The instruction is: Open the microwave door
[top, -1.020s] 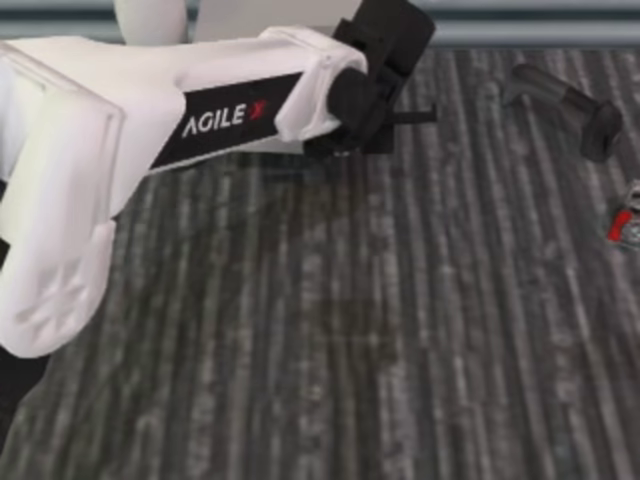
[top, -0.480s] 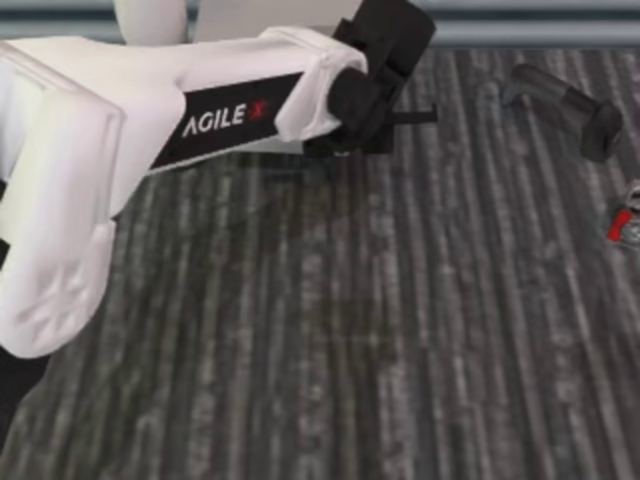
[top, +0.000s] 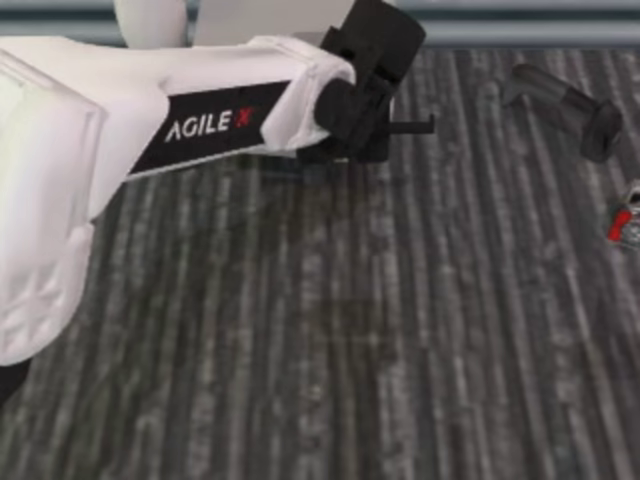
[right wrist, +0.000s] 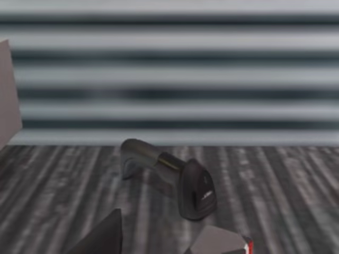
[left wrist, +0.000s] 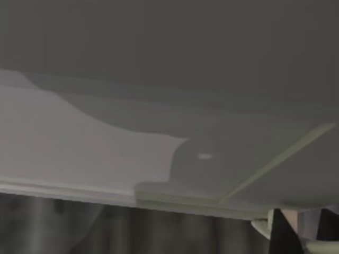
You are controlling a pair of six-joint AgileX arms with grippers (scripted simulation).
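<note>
Since a second ago my left arm (top: 150,130) has slid toward the top view's left and slightly toward the front, its dark wrist block and left gripper (top: 385,120) shifting with it at the far edge of the table (top: 380,330). Whether that gripper is open or closed, and whether it holds anything, I cannot tell; only a thin dark bar juts from it. Of the microwave (top: 260,18) only a pale grey slab shows in the top view, at the far edge behind my arm. The left wrist view is filled by smooth, flat light grey panels (left wrist: 95,143) of it, seen very close, with a pale straight seam and a small light dot; I cannot tell which part is the door. The tabletop is dark grey with streaky lengthwise stripes, and behind it runs a wall of pale and dark horizontal bands (right wrist: 169,79). Off to the right lies a dark pistol-shaped handheld scanner (top: 565,105), and near the right edge a small red and grey object (top: 625,222). My right arm is out of the top view.
</note>
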